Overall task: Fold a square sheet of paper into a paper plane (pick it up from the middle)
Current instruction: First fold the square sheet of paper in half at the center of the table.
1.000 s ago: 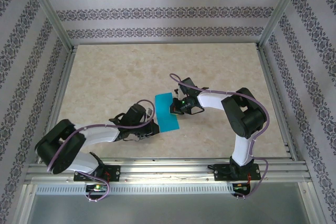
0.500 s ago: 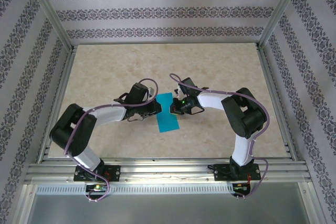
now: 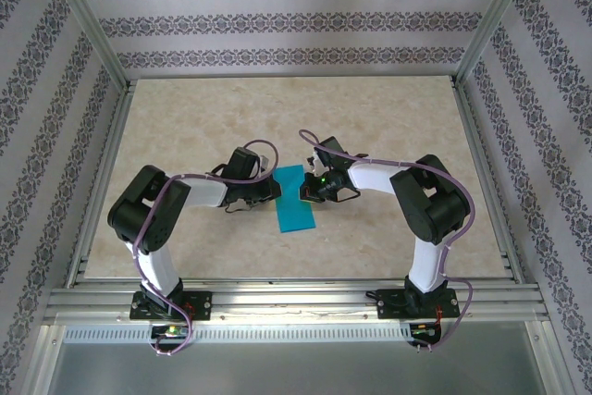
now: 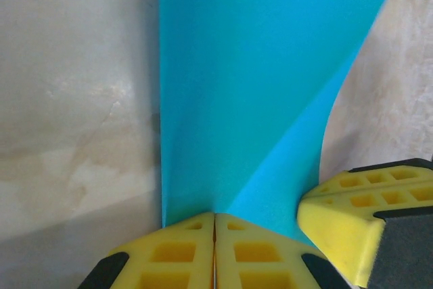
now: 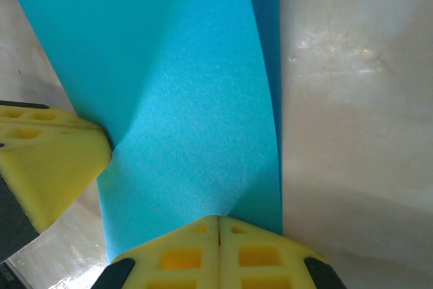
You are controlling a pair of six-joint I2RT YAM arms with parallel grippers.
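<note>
Left gripper (image 3: 270, 190): relocated from below and left of the square sheet of paper (image 3: 296, 205) up to its left edge, with the left arm (image 3: 148, 219) drawn up more steeply behind it. Its jaws are pressed together, pressing down on the paper along that edge, as the left wrist view confirms. Right gripper (image 3: 308, 190): unchanged at the sheet's right edge, directly opposite; jaws likewise pressed together on the paper. Square sheet of paper: teal-blue, seen from above as a narrow strip on the surface (image 3: 398, 127), between the two grippers; shifted little if at all. Condition: not flat. Both wrist views show it folded over in two layers under the two grippers, with a diagonal line across it; whether that is a set crease or only a bend cannot be told. No pointed nose or wings visible. Assessment: with both grippers now pressing on it, the folded sheet is under two-handed control, which suits creasing the fold; most of the plane appears still to make. Risk: thin paper may crumple or slip under uneven pull.
</note>
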